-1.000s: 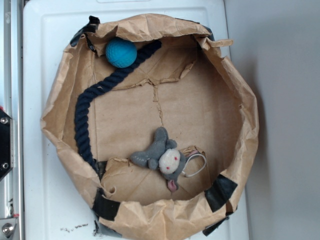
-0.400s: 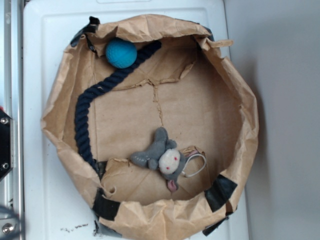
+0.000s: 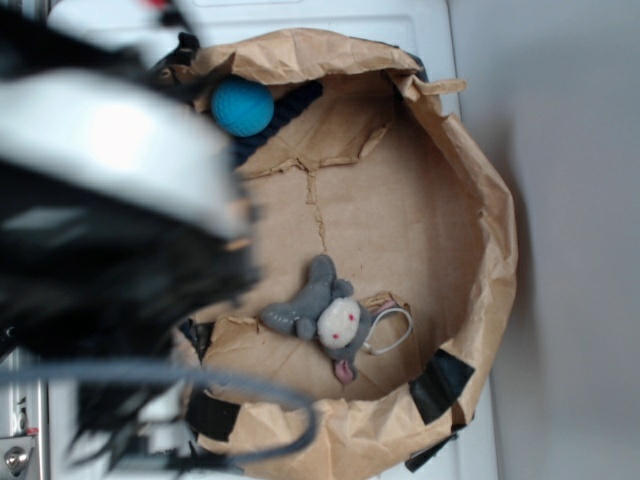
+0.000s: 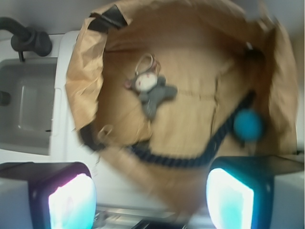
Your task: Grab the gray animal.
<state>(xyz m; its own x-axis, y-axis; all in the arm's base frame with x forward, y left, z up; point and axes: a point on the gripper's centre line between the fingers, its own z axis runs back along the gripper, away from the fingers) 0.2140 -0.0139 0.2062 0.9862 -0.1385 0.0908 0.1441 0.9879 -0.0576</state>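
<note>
The gray animal (image 3: pixel 327 318) is a small gray plush with a round white face and a thin white cord loop. It lies on the floor of the brown paper basket (image 3: pixel 497 250), near its front wall. In the wrist view the animal (image 4: pixel 150 88) sits in the upper middle, well ahead of my gripper (image 4: pixel 150 198). The jaws stand wide apart with nothing between them, high above the basket's near rim. In the exterior view the blurred arm (image 3: pixel 110 200) covers the left side and the fingers are hidden.
A teal ball (image 3: pixel 242 107) lies at the basket's back left, with a dark navy rope (image 4: pixel 190 160) curving from it along the wall. The basket stands on a white surface (image 3: pixel 330 18). A sink (image 4: pixel 26 109) shows at the left in the wrist view.
The arm has swung into the exterior view from the left and now covers the basket's left side and most of the rope. The animal and the ball have not moved.
</note>
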